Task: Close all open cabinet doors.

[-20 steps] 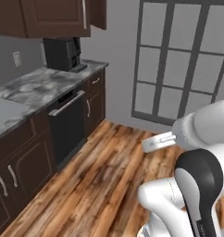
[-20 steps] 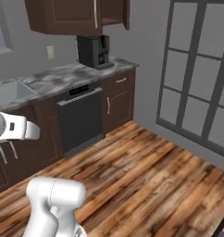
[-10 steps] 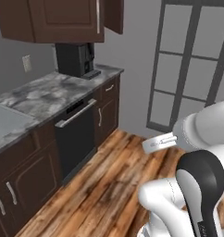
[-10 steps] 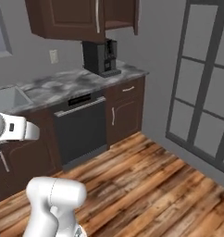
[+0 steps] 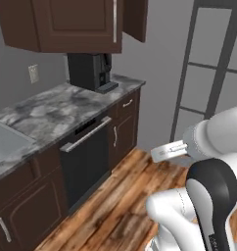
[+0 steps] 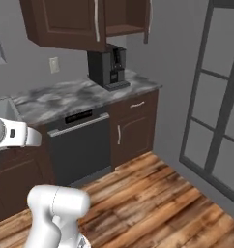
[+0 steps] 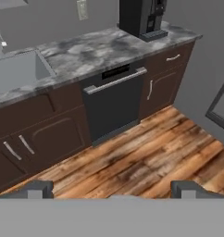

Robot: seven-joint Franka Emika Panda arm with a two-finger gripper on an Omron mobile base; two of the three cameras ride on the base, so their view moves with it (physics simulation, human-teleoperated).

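Cropping by frame top hides cabinet doors upper parts; tool released, empty.

Simulated home kitchen: grey marbled counter over dark-brown base cabinets, black built-in dishwasher, sink, black coffee machine, upper cabinet doors above, wood plank floor, glazed grey door.
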